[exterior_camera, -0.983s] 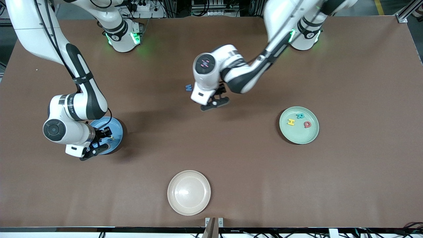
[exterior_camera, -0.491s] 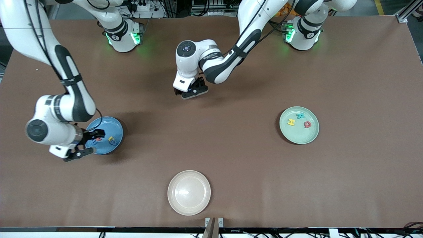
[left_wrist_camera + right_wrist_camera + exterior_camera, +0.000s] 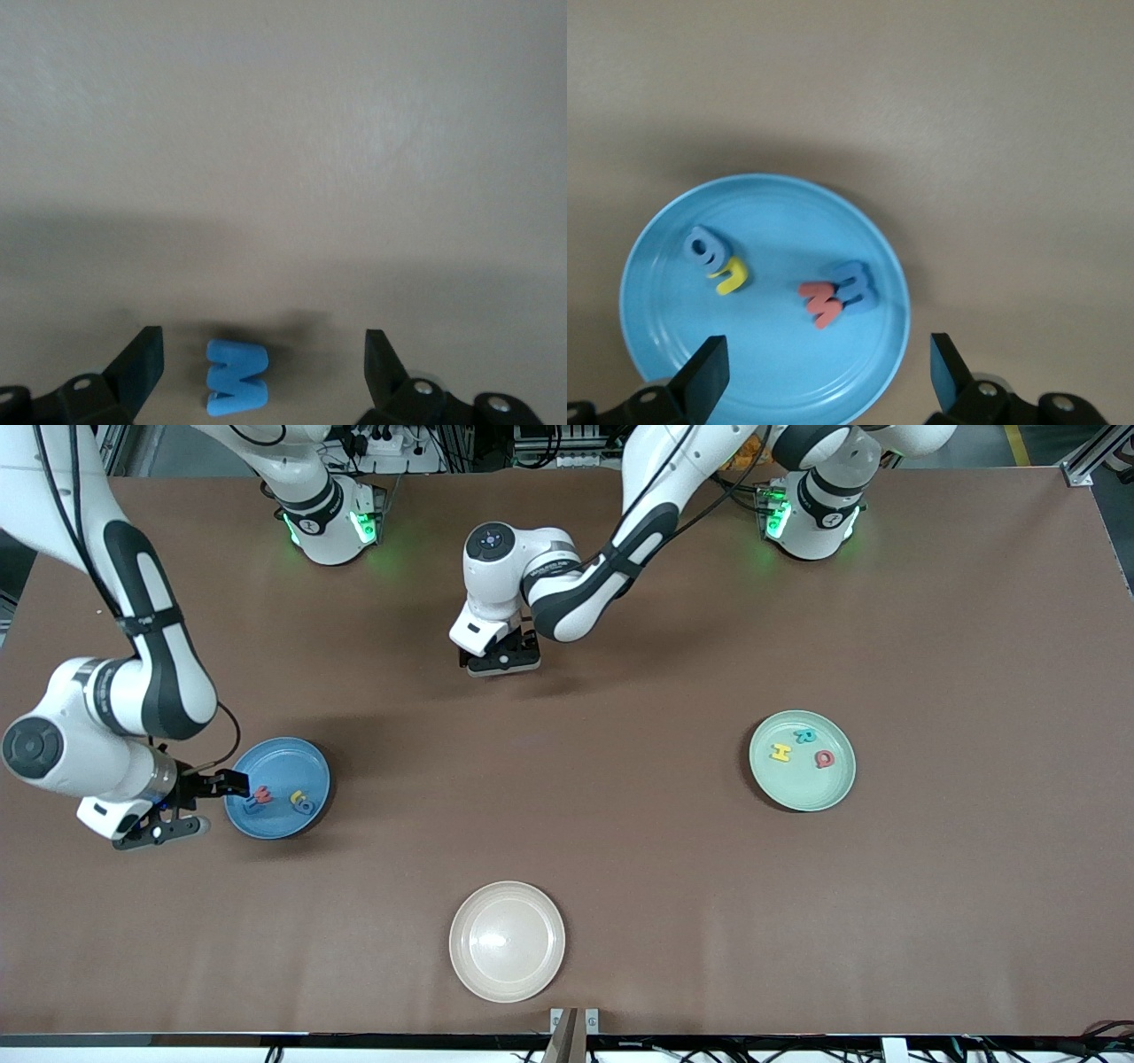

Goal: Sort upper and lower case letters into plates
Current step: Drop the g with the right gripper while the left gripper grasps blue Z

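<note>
Sorting scene, last letter pending. The left gripper [image 3: 500, 662] hangs low over the brown tabletop [image 3: 620, 850] toward the robots' edge, fingers [image 3: 142, 363] spread wide on either side of a small blue foam letter W [image 3: 236, 378] lying flat on the table; the open straddle suggests a pinch is about to be made.

The right gripper [image 3: 190, 806], also open and empty, sits at the rim of the round blue plastic plate [image 3: 306, 757] near the right arm's end. That plate holds four small letters: red [image 3: 821, 301], blue [image 3: 855, 285], yellow [image 3: 732, 275] and grey-blue [image 3: 702, 248].

The pale mint green plate [image 3: 802, 793], toward the left arm's end, carries a yellow H [image 3: 780, 753], teal R [image 3: 805, 736] and red D [image 3: 825, 758]. A cream-white plate [image 3: 506, 941], nearest the front camera, stays unused.
</note>
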